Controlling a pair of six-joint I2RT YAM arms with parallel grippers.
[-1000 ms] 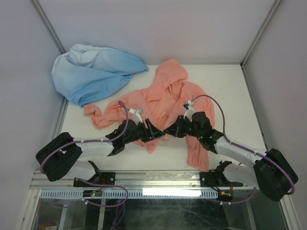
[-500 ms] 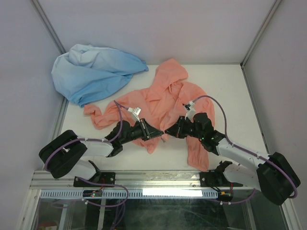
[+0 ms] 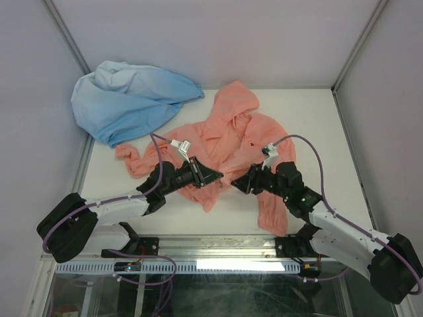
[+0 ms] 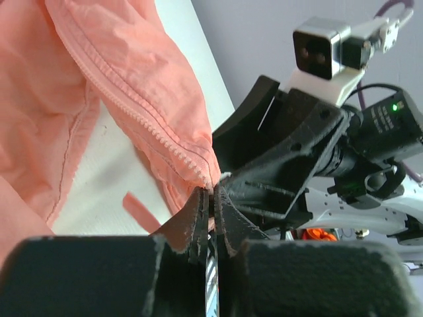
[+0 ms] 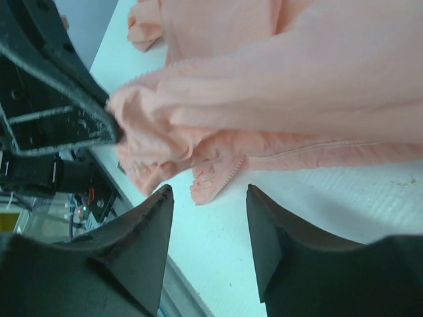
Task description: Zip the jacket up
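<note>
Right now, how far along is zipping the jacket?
Nothing is zipped: the jacket lies open-fronted. In hand: the left jaws are shut on the bottom end of one toothed edge, while the right jaws stand open and empty. Left: joining both edges and zipping up.

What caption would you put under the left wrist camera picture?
Left claw shut on the zipper edge of the salmon-pink thin fabric hooded jacket, over the white table.

Light blue garment (image 3: 129,99) crumpled in heap at far left corner of white counter (image 3: 324,132), bulk against left wall, one tip pointing right. Pale grey walls (image 3: 198,39) around, metal posts (image 3: 66,36) at far corners. Metal rail (image 3: 218,246) along near edge.
</note>
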